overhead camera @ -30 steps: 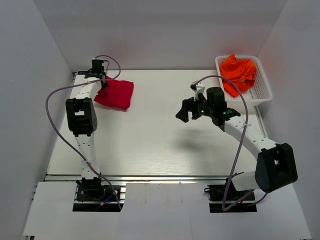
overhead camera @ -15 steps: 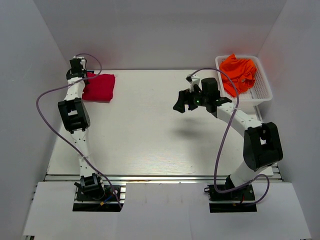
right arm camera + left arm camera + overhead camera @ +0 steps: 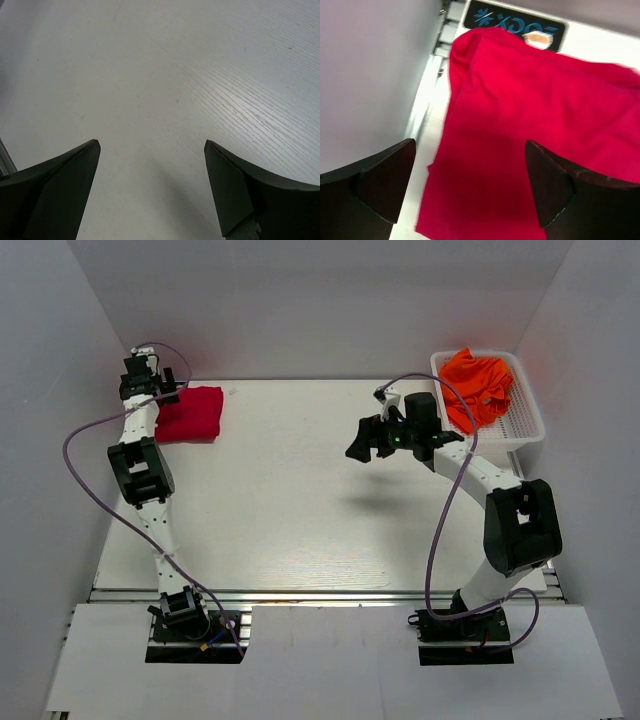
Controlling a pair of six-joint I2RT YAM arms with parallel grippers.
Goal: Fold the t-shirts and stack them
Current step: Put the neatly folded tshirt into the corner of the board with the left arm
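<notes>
Bright even light; red t-shirt (image 3: 520, 125) slightly blurred.

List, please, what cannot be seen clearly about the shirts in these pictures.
- Orange t-shirts: top view, heaped in the basket; their number cannot be counted.
- Red t-shirt: left wrist view, blurred, cut off by the frame's edges and by the left gripper.
- Red t-shirt's left edge: top view, hidden under the left arm.
- Right wrist view: only bare table, no shirt.

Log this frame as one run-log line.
left gripper: open above folded crimson red cloth t-shirt, far-left | right gripper: open, empty | bright orange cloth t-shirts: in white plastic mesh basket
</notes>
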